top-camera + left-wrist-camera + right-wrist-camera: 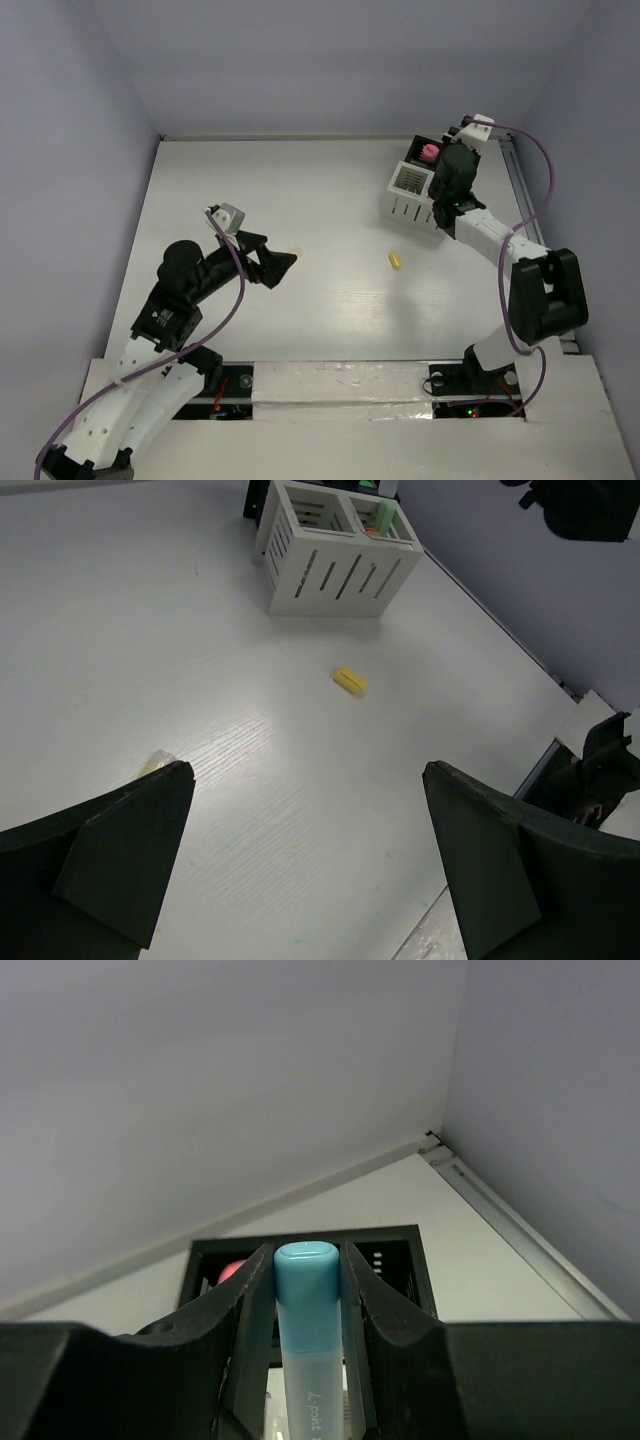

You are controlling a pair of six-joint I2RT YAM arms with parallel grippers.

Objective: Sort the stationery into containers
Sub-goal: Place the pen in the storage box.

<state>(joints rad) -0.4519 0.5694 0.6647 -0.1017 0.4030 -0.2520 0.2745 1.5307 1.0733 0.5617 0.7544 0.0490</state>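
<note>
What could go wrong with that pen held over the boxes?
The blue pen, pinched in the right gripper, hangs over the black box; released off-centre, it may hit the rim and fall outside. The small pale piece lies on the table, well below the open left gripper.

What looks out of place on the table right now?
Two loose pieces: a yellow chunk lies on the table, apart from the white slatted box, and a small pale piece sits there too, well below the open left gripper. The box stands upright; nothing is spilled.
</note>
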